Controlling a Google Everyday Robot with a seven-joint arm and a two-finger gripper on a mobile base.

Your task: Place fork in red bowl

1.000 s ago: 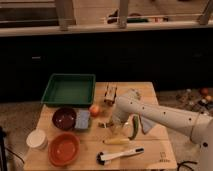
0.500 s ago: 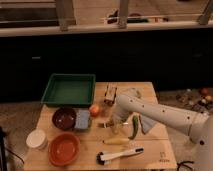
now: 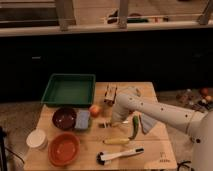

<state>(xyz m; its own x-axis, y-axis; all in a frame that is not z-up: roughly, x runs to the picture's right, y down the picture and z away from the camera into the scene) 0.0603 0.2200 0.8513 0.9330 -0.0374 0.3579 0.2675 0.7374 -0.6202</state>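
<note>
The red bowl (image 3: 64, 148) is wide, shallow and orange-red, and stands at the table's front left. My gripper (image 3: 106, 123) hangs from the white arm (image 3: 150, 111) low over the middle of the table, right of the blue sponge. A slim pale sliver that looks like the fork (image 3: 124, 121) lies on the table just right of the gripper, beside the green pepper (image 3: 134, 128). I cannot tell whether the gripper touches it. The gripper is well to the right of the red bowl and behind it.
A green tray (image 3: 69, 90) stands at the back left. A dark maroon bowl (image 3: 65, 118), a blue sponge (image 3: 82, 119) and a red fruit (image 3: 94, 110) lie mid-left. A white cup (image 3: 37, 139) stands at the left edge. A yellow oblong item (image 3: 116, 141) and a white-handled brush (image 3: 120, 154) lie in front.
The arm and gripper have stayed almost where they were, low over the middle of the table. None of the objects has visibly moved.
</note>
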